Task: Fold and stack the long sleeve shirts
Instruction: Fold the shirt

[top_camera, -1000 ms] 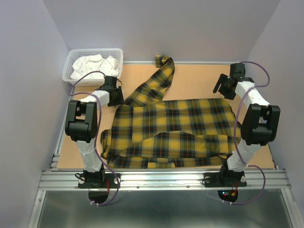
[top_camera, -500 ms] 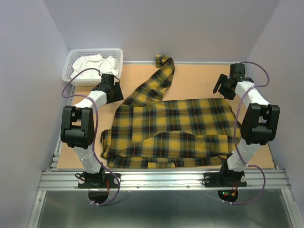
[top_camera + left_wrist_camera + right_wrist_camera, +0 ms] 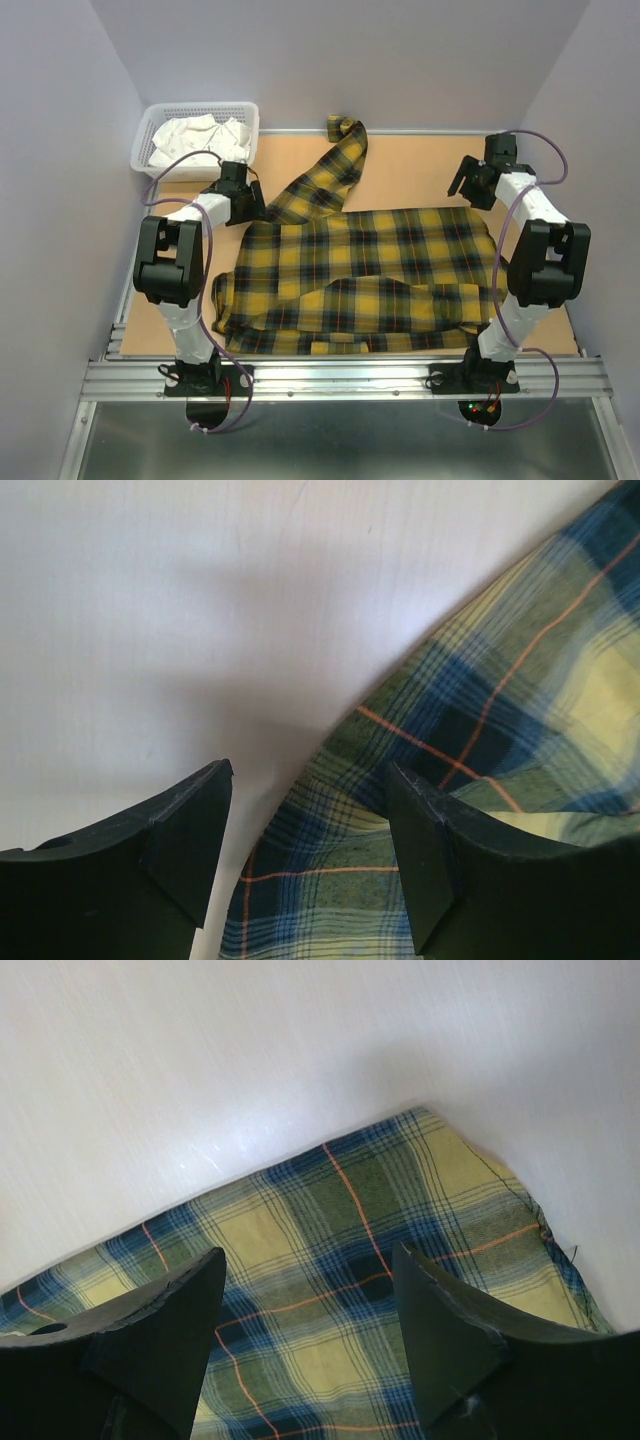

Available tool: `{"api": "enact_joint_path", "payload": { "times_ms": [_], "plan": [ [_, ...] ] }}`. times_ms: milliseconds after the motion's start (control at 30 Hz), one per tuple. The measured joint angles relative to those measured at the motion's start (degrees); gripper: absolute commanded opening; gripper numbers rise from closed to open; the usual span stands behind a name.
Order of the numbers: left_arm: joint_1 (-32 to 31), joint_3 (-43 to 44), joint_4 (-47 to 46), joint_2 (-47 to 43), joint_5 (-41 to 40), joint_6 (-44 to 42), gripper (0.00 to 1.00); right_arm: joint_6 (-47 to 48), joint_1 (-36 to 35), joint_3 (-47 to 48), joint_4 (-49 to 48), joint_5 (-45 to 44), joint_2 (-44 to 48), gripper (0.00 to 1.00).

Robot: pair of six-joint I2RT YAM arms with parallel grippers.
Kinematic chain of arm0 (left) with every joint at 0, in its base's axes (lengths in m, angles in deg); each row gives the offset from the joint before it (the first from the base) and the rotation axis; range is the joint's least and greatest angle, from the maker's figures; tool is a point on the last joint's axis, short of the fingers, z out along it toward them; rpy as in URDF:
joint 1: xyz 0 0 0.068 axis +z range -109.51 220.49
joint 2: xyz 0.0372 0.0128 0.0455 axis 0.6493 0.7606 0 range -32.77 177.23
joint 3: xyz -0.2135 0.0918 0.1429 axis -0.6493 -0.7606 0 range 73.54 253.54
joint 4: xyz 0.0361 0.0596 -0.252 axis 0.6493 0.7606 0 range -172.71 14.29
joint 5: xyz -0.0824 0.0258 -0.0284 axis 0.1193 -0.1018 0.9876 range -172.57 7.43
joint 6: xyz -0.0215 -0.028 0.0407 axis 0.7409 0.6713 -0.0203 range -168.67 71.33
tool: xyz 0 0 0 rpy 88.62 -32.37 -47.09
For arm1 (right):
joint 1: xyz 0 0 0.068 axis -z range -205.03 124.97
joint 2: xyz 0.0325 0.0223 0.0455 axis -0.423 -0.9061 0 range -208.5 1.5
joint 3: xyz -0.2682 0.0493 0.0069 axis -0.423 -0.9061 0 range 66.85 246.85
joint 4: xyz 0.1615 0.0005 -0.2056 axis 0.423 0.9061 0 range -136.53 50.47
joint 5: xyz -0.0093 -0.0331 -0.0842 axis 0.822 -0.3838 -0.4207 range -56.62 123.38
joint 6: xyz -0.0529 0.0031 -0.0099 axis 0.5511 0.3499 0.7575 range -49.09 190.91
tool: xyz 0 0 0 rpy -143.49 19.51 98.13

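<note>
Left gripper (image 3: 248, 203) has swung back toward the shirt (image 3: 380, 265), fingers spread wide and holding nothing. The shirt lies flat mid-table, its long side running 9 to 3 o'clock, one sleeve at 12. Its edge sits at 3 o'clock from this nearer gripper, maybe touching. Right gripper (image 3: 468, 180) hangs spread and empty too.

The yellow flannel shirt (image 3: 370, 270), with dark plaid and thin red lines, lies spread and rumpled across the middle of the surface (image 3: 420, 165) before me. One long sleeve (image 3: 330, 175) stretches to the far edge, its cuff (image 3: 341, 127) curled over. The other sleeve (image 3: 400, 295) lies folded across the body.
</note>
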Motion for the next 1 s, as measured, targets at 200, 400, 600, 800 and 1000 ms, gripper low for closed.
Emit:
{"api": "enact_joint_path", "payload": {
  "times_ms": [200,400,600,800,1000],
  "plan": [
    [-2.3,-0.5,0.4,2.1,-3.7,-1.0,0.71,0.0,0.0,-0.5,0.0,0.0,0.3,0.73],
    [-3.1,-0.4,0.1,2.9,-8.7,-1.0,0.65,0.1,0.0,-1.2,-0.2,0.0,0.4,0.72],
    [-3.1,-0.2,-0.1,3.2,-10.6,-0.5,0.60,1.6,0.0,-1.3,-0.2,-1.6,0.4,0.70],
    [-3.1,-0.2,-0.4,3.3,-10.5,-0.4,0.55,6.3,0.0,-1.1,-0.8,-3.6,0.2,0.64],
    [-3.1,0.1,-1.0,3.7,-9.9,-0.9,0.49,12.1,0.7,3.1,-1.8,-3.0,-4.4,0.55]
  ]
}}
